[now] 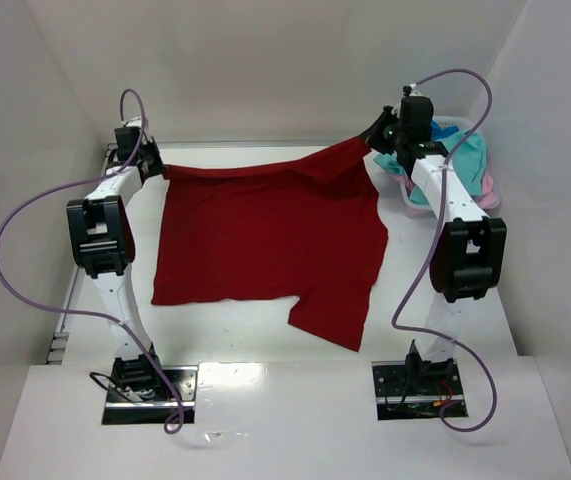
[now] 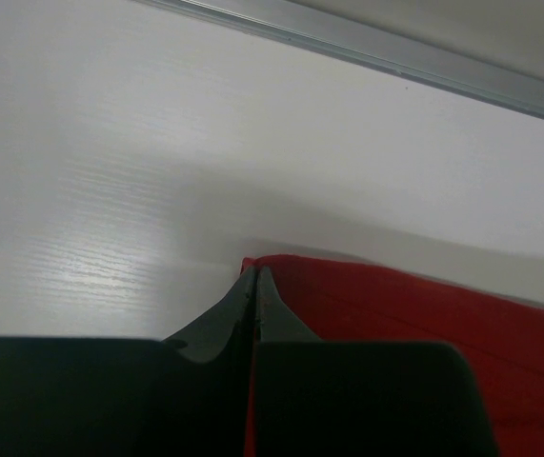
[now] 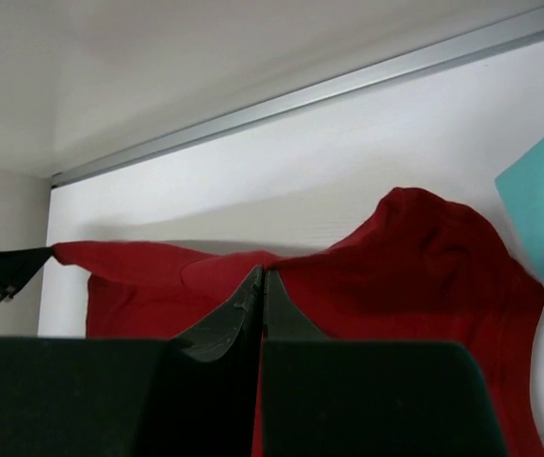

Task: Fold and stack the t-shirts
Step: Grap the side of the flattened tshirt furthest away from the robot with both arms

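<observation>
The white table fills the workspace, with a pale metal rail running along its far edge. Most of its middle is covered by the dark red t-shirt, spread open and mostly flat. 1 sleeve juts toward the near edge on the right, and the far hem is raised off the surface and strung between the 2 arms. The left arm reaches up the left side and the right arm up the right. Behind the right arm, at the far right corner, sits a pale basket. A teal t-shirt is heaped in it, with a pink t-shirt showing at its outer edge. The left gripper has its fingers pressed together on the red shirt's far left corner, low over the table. The right gripper is pinched closed on the shirt's far right corner and held higher, so the cloth climbs in a bunched fold up to it, just beside the basket.
</observation>
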Controlling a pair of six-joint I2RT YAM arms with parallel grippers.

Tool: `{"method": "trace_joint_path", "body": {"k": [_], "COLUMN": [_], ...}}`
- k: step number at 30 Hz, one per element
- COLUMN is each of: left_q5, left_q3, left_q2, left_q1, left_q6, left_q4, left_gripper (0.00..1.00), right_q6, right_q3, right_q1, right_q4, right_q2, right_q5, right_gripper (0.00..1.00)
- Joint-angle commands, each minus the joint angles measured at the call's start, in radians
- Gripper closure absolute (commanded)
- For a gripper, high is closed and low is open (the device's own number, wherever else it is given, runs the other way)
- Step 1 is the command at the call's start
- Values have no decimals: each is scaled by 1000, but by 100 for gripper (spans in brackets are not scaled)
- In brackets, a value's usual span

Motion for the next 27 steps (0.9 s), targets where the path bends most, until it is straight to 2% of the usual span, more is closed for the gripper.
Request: {"method": "trace_joint_path", "body": {"k": [1, 9, 19, 27], "left_q5": [19, 19, 19, -1], "left_q3": [-16, -65, -282, -367], "left_q2": [-97, -203, -411, -471], "left_q1": [6, 15, 15, 15], "left_q6": [8, 17, -46, -55], "left_q4": [23, -27, -49, -69], "left_gripper": [100, 100, 100, 100], "right_q6": [9, 18, 18, 18], "right_q3": [-32, -140, -222, -344], "right_q1": [-3, -3, -3, -3], "right_q4": [11, 11, 11, 11], "right_q2": [-74, -119, -147, -229], "right_q5": [-17, -35, -53, -72], "right_gripper": [100, 100, 100, 100]}}
